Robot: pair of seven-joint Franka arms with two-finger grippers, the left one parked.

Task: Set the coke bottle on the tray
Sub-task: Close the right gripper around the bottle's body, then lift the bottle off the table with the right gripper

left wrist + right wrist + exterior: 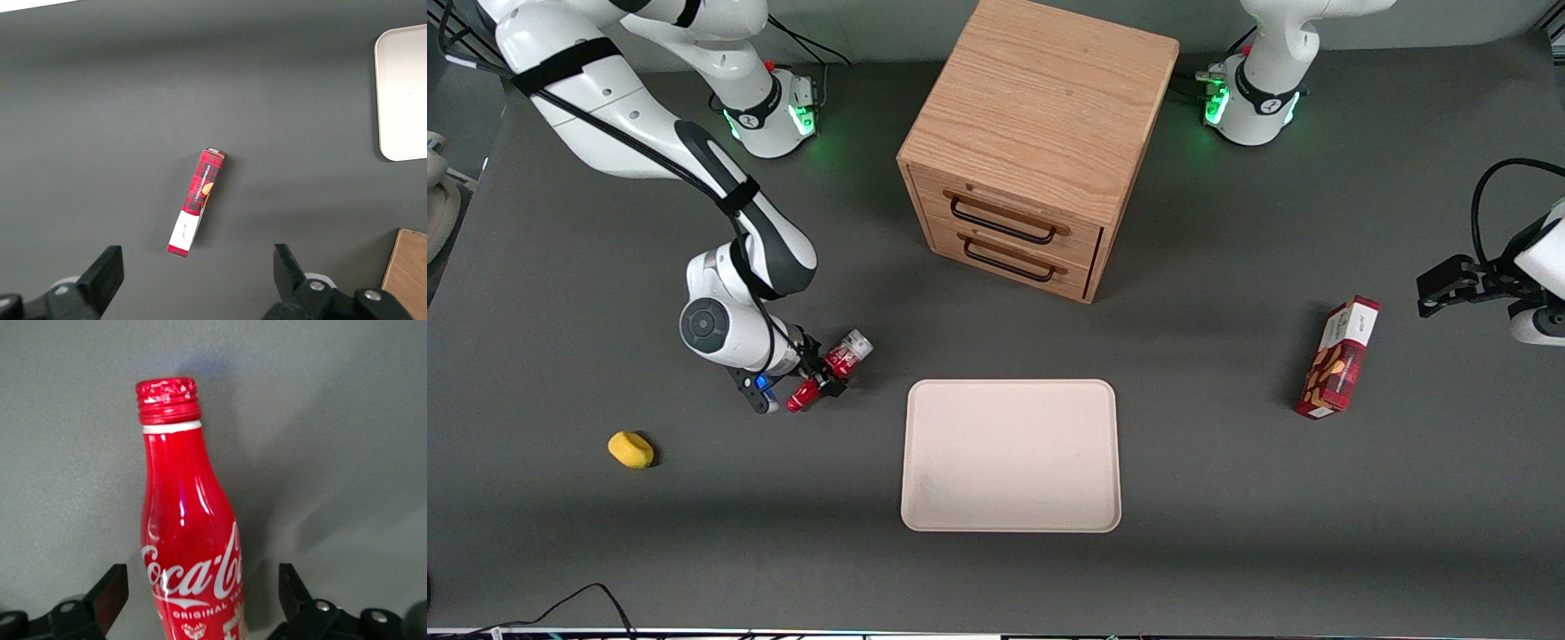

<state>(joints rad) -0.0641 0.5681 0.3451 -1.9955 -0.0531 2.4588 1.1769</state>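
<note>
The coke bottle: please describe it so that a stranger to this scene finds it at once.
Start at the large cream tray; toward the working arm's end of the table, the gripper straddles the coke bottle, fingers spread. Slim, red, white script; unlike the yellow object nearby.

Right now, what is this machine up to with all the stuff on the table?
The working arm's tool is at the coke bottle, which lies tilted in it beside the tray, toward the working arm's end of the table. The wrist view shows the bottle between the tool's fingers, which stand apart from its sides. The tray has nothing on it yet. A wooden drawer cabinet, a red snack box and a small yellow object sit untouched.
</note>
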